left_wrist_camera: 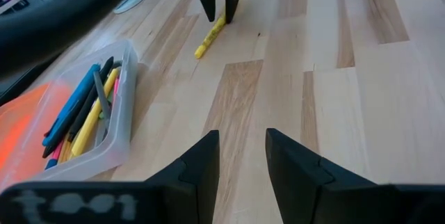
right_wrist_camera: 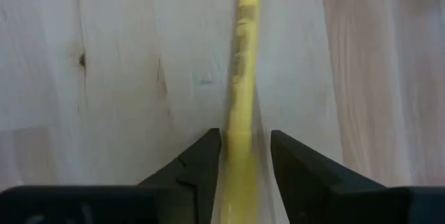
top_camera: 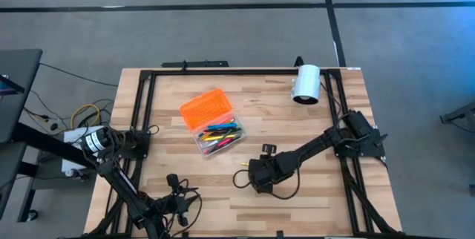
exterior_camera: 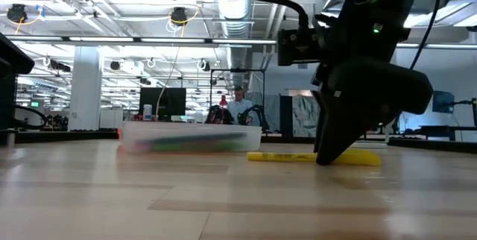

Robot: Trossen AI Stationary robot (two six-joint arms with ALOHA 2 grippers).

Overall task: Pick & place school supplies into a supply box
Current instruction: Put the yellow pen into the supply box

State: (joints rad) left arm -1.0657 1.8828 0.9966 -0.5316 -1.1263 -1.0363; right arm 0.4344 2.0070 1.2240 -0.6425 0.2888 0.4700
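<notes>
A yellow pen (right_wrist_camera: 243,71) lies flat on the wooden table, seen also in the low view (exterior_camera: 291,156) and the left wrist view (left_wrist_camera: 208,40). My right gripper (right_wrist_camera: 245,147) points down at it, open, with one finger on each side of the pen near its middle. The supply box's clear base (top_camera: 220,136) holds several pens and pencils (left_wrist_camera: 87,109). Its orange lid (top_camera: 205,108) lies open beside it. My left gripper (left_wrist_camera: 242,151) waits open above the table's near left part (top_camera: 174,185). The scissors are not in view. My right gripper comes at the yellow pen from above, its fingers (right_wrist_camera: 208,158) across the pen close to its middle. The pen lies flat on the table between them. One finger stands right at its side; whether it touches, I cannot tell.
A white cylinder (top_camera: 306,83) lies near the table's far right corner. A black frame (top_camera: 223,71) runs along the table's far, left and right edges. Bare wood stretches between the box and my right gripper. Cables (top_camera: 89,113) hang off the left edge.
</notes>
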